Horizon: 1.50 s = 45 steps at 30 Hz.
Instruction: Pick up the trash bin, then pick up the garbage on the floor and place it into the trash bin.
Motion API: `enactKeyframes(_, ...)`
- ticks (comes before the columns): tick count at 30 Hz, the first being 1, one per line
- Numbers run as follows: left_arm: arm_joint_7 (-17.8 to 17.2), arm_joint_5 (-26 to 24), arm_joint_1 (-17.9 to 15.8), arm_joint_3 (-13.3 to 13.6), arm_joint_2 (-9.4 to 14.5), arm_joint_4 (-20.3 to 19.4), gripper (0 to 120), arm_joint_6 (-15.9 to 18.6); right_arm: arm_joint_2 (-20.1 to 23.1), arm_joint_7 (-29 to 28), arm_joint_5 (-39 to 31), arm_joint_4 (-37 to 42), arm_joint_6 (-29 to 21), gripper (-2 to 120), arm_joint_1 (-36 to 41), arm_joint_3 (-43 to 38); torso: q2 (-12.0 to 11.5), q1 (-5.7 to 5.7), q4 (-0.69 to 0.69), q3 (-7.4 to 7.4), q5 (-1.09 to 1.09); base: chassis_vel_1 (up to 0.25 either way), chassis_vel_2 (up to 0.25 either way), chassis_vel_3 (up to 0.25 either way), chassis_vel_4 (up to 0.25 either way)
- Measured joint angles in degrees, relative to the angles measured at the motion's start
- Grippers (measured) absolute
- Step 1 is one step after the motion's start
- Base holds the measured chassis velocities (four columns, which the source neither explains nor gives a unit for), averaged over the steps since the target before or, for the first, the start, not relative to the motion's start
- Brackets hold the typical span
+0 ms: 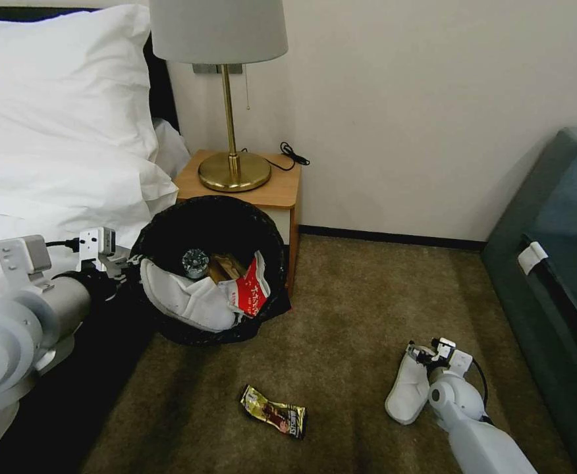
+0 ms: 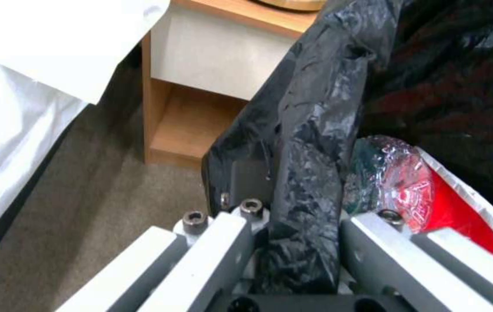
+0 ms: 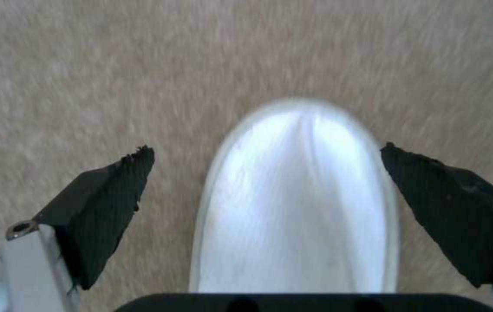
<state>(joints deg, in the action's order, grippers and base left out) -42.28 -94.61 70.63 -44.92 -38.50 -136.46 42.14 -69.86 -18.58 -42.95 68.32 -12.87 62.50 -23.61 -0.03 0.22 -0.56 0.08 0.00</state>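
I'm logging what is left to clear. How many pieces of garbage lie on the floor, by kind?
White slipper, between the open jaws of the right gripper: 1
Gold and black wrapper: 1
Total: 2

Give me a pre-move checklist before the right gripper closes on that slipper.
1. Right gripper open: ok, black pads apart.
2. White slipper between the pads: ok, roughly centred, lying flat on the carpet.
3. Pads touching the slipper: not yet, gaps on both sides.
4. Left gripper clamped on the trash bin rim: ok.
5. Room in the bin: cannot tell; another slipper and wrappers already fill much of the mouth.
6. Other litter: gold wrapper lies clear of the right gripper: ok.
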Motion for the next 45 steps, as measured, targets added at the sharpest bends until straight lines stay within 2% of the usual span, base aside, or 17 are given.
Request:
enactKeyframes(4, 0.02, 0.12, 0.05, 0.17, 0.11, 0.07, 1, 0.00, -1.27, 0.59, 0.17, -3.51, 0.77, 100, -0.72, -0.11, 0.00, 0.00, 0.00, 0.00, 0.01, 0.000, 0.000, 0.000, 0.000)
enactKeyframes(11, 0.02, 0.12, -0.09, 0.10, 0.48, 0.26, 1, 0.00, -1.19, 2.39, -0.50, -5.26, 1.19, 99, -0.61, -0.88, 0.00, 0.00, 0.00, 0.00, -0.01, 0.000, 0.000, 0.000, 0.000)
enactKeyframes(14, 0.02, 0.12, -0.45, 0.53, 0.50, 0.39, 1, -0.01, -1.28, 2.80, -0.74, -6.25, 1.84, 88, -0.59, -1.33, 0.00, 0.00, 0.00, 0.00, 0.00, 0.000, 0.000, 0.000, 0.000)
enactKeyframes(15, 0.02, 0.12, -0.45, 0.53, 0.50, 0.39, 1, -0.01, -1.28, 2.80, -0.74, -6.25, 1.84, 88, -0.59, -1.33, 0.00, 0.00, 0.00, 0.00, 0.00, 0.000, 0.000, 0.000, 0.000)
enactKeyframes(17, 0.02, 0.15, -0.53, 0.67, 0.50, 0.49, 1, 0.00, -1.26, 2.87, -0.93, -6.26, 2.16, 76, -0.31, -1.62, 0.00, 0.00, 0.00, 0.00, -0.01, 0.000, 0.000, 0.000, 0.000)
enactKeyframes(21, 0.08, 0.24, -0.56, 0.73, 0.46, 0.58, 1, -0.01, -1.22, 2.88, -0.93, -6.08, 2.32, 67, -0.11, -1.71, 0.00, 0.00, -0.01, 0.00, -0.01, 0.000, 0.000, 0.000, 0.000)
enactKeyframes(23, 0.22, 0.43, -0.61, 0.86, 0.33, 0.66, 1, -0.01, -1.21, 2.90, -0.92, -5.74, 2.54, 54, 0.00, -1.68, 0.00, 0.00, 0.00, 0.00, -0.01, 0.000, 0.000, 0.000, 0.000)
enactKeyframes(24, 0.22, 0.43, -0.61, 0.86, 0.33, 0.66, 1, -0.01, -1.21, 2.90, -0.92, -5.74, 2.54, 54, 0.00, -1.68, 0.00, 0.00, 0.00, 0.00, -0.01, 0.000, 0.000, 0.000, 0.000)
enactKeyframes(26, 0.24, 0.51, -0.60, 0.91, 0.22, 0.66, 1, -0.01, -1.60, 2.91, -0.85, -5.98, 2.93, 42, -0.09, -1.33, 0.00, 0.00, 0.00, 0.00, -0.01, 0.000, 0.000, 0.000, 0.000)
enactKeyframes(27, 0.24, 0.51, -0.60, 0.91, 0.22, 0.66, 1, -0.01, -1.60, 2.91, -0.85, -5.98, 2.93, 42, -0.09, -1.33, 0.00, 0.00, 0.00, 0.00, -0.01, 0.000, 0.000, 0.000, 0.000)
enactKeyframes(29, 0.24, 0.52, -0.53, 0.88, 0.24, 0.64, 1, -0.01, -1.96, 2.85, -0.46, -6.62, 3.59, 32, -0.24, -0.98, 0.00, 0.00, 0.00, 0.00, -0.01, 0.000, 0.000, 0.000, 0.000)
enactKeyframes(33, 0.23, 0.52, -0.43, 0.71, 0.31, 0.56, 1, -0.01, -1.96, 2.68, -0.42, -6.44, 4.10, 23, 0.02, -0.48, 0.00, 0.00, 0.00, 0.00, -0.01, 0.000, 0.000, 0.000, 0.000)
enactKeyframes(35, 0.18, 0.49, -0.33, 0.65, 0.34, 0.40, 1, -0.01, -1.98, 2.39, -0.47, -5.03, 4.17, 9, 0.75, -0.30, 0.00, 0.00, 0.00, 0.00, 0.00, 0.000, 0.000, 0.000, 0.000)
enactKeyframes(39, 0.12, 0.50, -0.37, 0.69, 0.34, 0.35, 1, -0.01, -2.02, 2.17, -0.49, -4.15, 4.17, 0, 1.18, -0.22, 0.00, 0.00, 0.00, 0.00, 0.00, 0.000, 0.000, 0.000, 0.000)
enactKeyframes(45, -0.14, 0.32, -0.09, 0.61, 0.40, -0.36, 1, -0.01, -1.86, 1.71, 0.87, -2.24, 4.80, 0, 2.11, -0.37, 0.00, 0.00, 0.00, 0.00, 0.02, 0.000, 0.000, 0.000, 0.000)
